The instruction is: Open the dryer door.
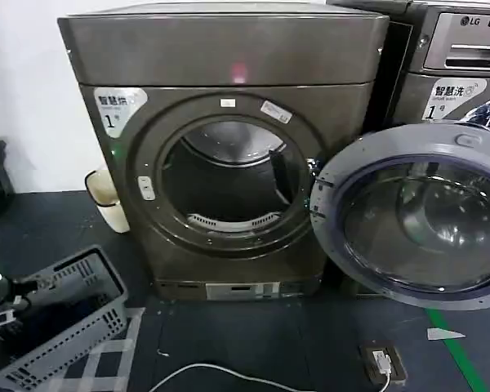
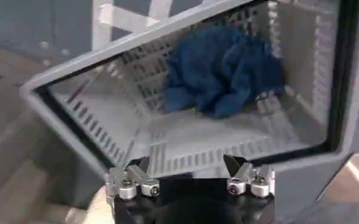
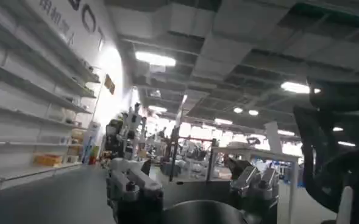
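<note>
The door (image 1: 416,216) has matt grey plastic around glossy glass; the basket (image 2: 167,140) is slotted plastic holding soft cloth (image 2: 225,73).

Dryer door (image 1: 416,216) is swung wide open to the right, grey inner face and dark glass showing, drum (image 1: 229,175) exposed. Grey basket (image 1: 61,327) sits low on the left, white cable (image 1: 220,374) across the floor.

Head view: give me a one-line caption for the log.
Dryer door swung fully open to the right, drum exposed; grey basket on the floor at left.
</note>
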You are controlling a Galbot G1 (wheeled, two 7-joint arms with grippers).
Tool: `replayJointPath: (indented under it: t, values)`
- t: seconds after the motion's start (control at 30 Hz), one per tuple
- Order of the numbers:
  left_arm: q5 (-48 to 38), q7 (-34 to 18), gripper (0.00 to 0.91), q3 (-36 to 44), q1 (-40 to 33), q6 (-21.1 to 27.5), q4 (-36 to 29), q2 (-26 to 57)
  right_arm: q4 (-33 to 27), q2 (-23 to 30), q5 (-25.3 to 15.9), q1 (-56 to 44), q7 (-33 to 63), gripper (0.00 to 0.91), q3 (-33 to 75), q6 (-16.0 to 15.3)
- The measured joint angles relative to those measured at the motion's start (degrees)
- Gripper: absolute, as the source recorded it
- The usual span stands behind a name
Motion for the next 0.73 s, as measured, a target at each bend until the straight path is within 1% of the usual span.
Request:
replayJointPath:
  t: [0.07,0.17,0.43,0.73]
  values:
    - [0.35,-0.01,0.907,0.22,0.09,0.0,1.4,-0.46,-0.34,-0.01,0.0,-0.07,-0.4,0.907,-0.02,0.82]
    - [0.51,-0.05,0.907,0.25,0.26,0.01,1.98,-0.72,-0.35,0.06,0.0,-0.12,-0.45,0.907,-0.02,0.99]
    - [0.16,-0.19,0.907,0.03,1.15,0.05,2.43,-0.07,-2.28,-0.06,0.1,-0.33,0.93,0.907,1.09,-1.13]
    - [0.31,-0.21,0.907,0.02,1.23,0.07,2.36,0.0,-3.18,-0.03,0.02,0.05,2.24,0.907,1.42,-1.71]
